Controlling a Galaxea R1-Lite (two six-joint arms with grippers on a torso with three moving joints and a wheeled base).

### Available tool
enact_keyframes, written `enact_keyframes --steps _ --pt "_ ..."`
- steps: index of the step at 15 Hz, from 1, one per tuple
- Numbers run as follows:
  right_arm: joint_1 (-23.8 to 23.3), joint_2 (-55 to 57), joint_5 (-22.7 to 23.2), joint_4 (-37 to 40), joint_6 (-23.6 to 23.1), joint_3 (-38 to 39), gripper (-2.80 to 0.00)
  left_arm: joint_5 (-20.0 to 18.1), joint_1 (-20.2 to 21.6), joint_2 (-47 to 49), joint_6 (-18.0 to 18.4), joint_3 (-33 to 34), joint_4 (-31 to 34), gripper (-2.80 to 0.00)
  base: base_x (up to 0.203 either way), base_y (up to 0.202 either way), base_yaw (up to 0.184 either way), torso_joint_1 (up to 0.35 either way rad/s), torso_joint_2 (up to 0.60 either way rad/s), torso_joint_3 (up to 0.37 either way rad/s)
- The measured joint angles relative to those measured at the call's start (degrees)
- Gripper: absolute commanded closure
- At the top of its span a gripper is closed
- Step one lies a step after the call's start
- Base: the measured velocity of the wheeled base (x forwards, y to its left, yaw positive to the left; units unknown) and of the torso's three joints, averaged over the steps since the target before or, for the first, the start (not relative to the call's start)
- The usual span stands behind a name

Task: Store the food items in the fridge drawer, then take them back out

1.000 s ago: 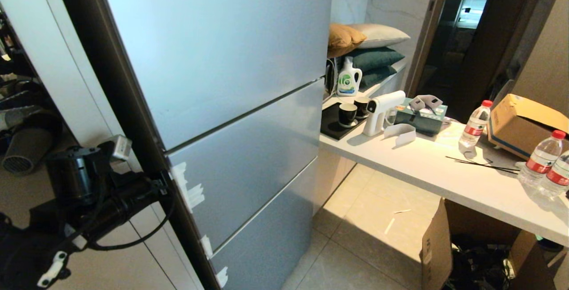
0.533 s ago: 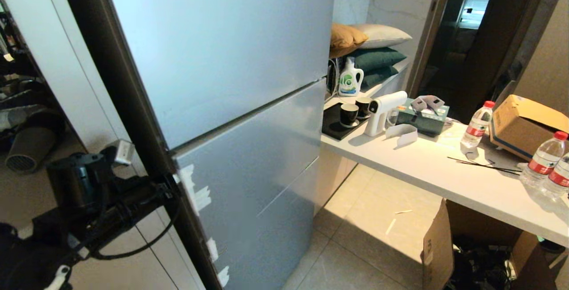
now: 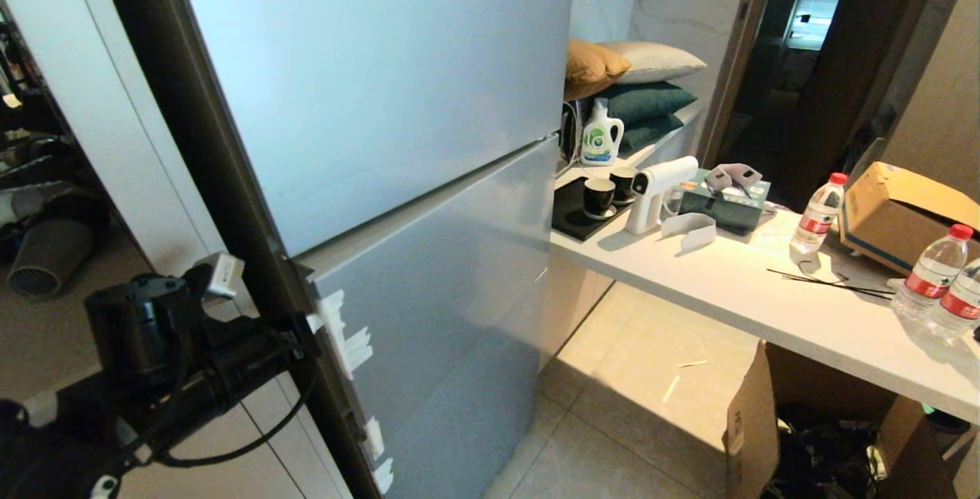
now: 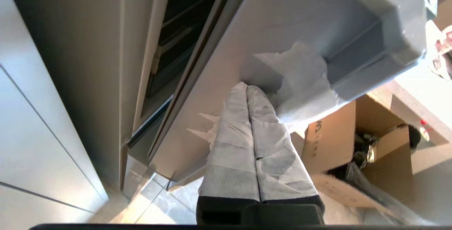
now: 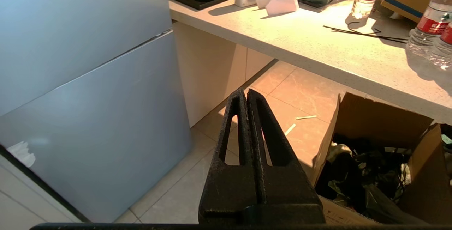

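Observation:
The fridge drawer [image 3: 444,277], the middle silver-blue front, stands pulled out from the fridge body, with white tape scraps [image 3: 346,337] on its left edge. My left gripper [image 3: 308,323] is shut, its white-wrapped fingertips pressed behind that taped edge [image 4: 300,78]. In the left wrist view the left gripper [image 4: 246,86] touches the drawer's side [image 4: 226,46], and a dark gap [image 4: 176,39] shows beside it. My right gripper [image 5: 246,91] hangs shut and empty over the floor tiles, right of the drawer [image 5: 106,117]. The food items are out of view.
The taller top door [image 3: 367,78] is shut above the drawer. A white counter [image 3: 766,292] on the right carries water bottles [image 3: 818,214], cups and a cardboard box [image 3: 903,212]. An open carton [image 3: 758,422] stands on the floor beneath it. White cabinet panels [image 3: 115,101] rise at the left.
The fridge drawer has slid outward toward me, now covering the lowest front. My left gripper moved with its taped left edge, a little down and right. The right arm stayed still.

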Motion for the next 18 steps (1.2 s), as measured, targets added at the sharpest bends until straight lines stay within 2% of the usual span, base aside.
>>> enact_keyframes --steps 3,7,13,16,18 --pt "0.02 0.00 -0.02 -0.01 -0.01 0.00 0.00 0.09 -1.19 -2.72 1.62 2.49 0.12 0.00 0.000 0.000 0.000 0.000 0.00 0.000" --pt "0.02 0.00 -0.02 0.00 0.01 0.00 0.00 0.14 -4.97 -5.96 1.78 5.56 0.17 0.00 0.000 0.000 0.000 0.000 0.00 0.000" --pt "0.02 0.00 -0.02 0.01 0.03 0.00 0.00 1.43 -8.02 -7.18 1.95 6.74 0.17 0.00 0.000 0.000 0.000 0.000 0.00 0.000" --pt "0.02 0.00 -0.02 0.00 0.01 0.00 0.00 3.64 -7.72 -7.18 2.97 6.01 0.17 0.00 0.000 0.000 0.000 0.000 0.00 0.000" --pt "0.02 0.00 0.00 0.00 -0.01 0.00 0.00 8.20 -5.50 -6.43 6.44 4.40 0.16 0.00 0.000 0.000 0.000 0.000 0.00 0.000"
